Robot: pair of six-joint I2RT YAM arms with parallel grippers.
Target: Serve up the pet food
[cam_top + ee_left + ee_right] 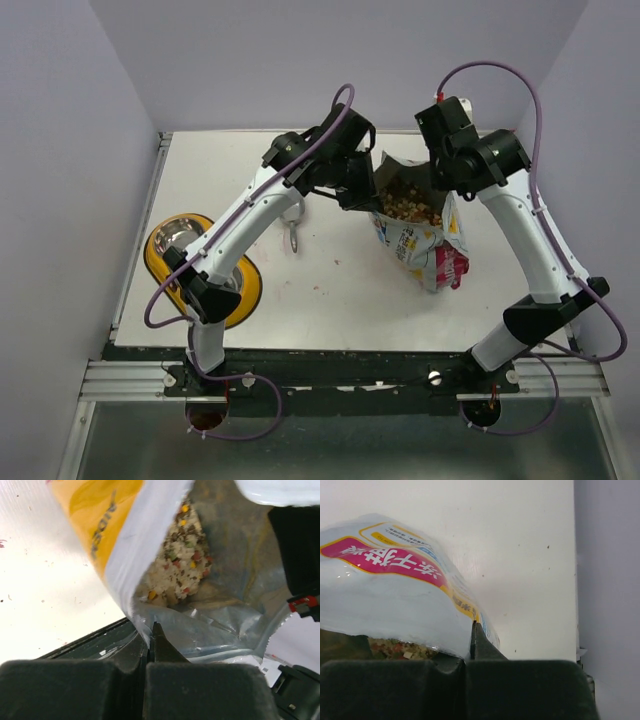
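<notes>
The left claw (153, 639) is clamped shut on the thin edge of the bag (117, 540), with the clear film pinched between its two dark fingers at the near lip of the opening. The right claw (474, 636) is closed the same way on the opposite lip, where the white and red printed side folds over. Between them the mouth of the bag is held spread open.

The pet food (179, 565) sits inside as a heap of small pale, brown and reddish pellets, a little way back from the opening. From above, the bag is held upright right of centre, its mouth at the top between the two claws. None of the pet food can be seen outside it.

Further out, the metal scoop (294, 236) lies on the table just left of the bag. The yellow feeder (152, 258) is well apart at the left edge, partly under the left arm. The one bowl that shows looks bare.

The risks come from the thin film and from both claws being occupied. Pulling the lips apart too hard could tear the bag or slip it out of a pinch, and the mouth would then sag shut. Raising or tipping the bag here would probably scatter pellets on the table, since the feeder is nowhere near the opening. Letting go on one side to fetch the scoop may let that lip flop over the pet food.
</notes>
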